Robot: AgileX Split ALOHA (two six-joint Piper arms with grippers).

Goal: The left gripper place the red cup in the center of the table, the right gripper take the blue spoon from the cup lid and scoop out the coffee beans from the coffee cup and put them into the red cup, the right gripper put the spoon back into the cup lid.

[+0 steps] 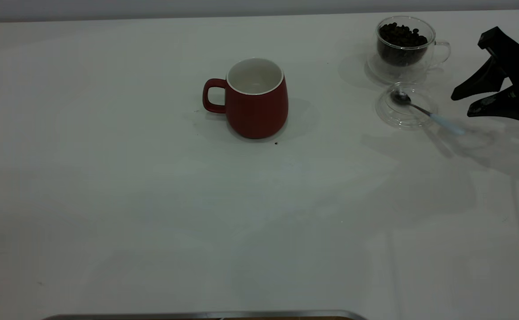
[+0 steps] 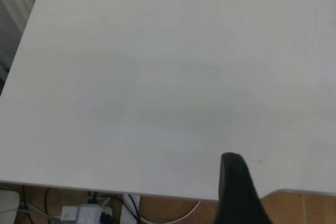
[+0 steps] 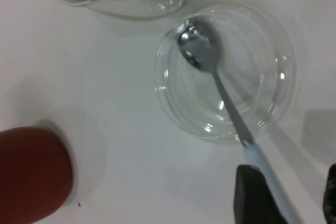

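Note:
The red cup (image 1: 255,100) stands upright in the middle of the table (image 1: 152,200), handle to the left, its white inside bare. At the back right the coffee cup (image 1: 404,44) holds coffee beans (image 1: 401,34). In front of it the blue spoon (image 1: 419,109) lies with its bowl in the cup lid (image 1: 392,116) and its pale handle over the rim. My right gripper (image 1: 461,106) hovers open just right of the lid. In the right wrist view the spoon's handle (image 3: 262,163) runs between its fingers (image 3: 254,192), untouched. Of my left gripper only one finger (image 2: 237,187) shows, over the table's edge.
A clear saucer-like base (image 1: 390,75) sits under the coffee cup. A dark speck (image 1: 276,143) lies by the red cup. A metal rim (image 1: 206,314) lines the front edge. Beyond the table's edge a power strip and cables (image 2: 84,213) lie on the floor.

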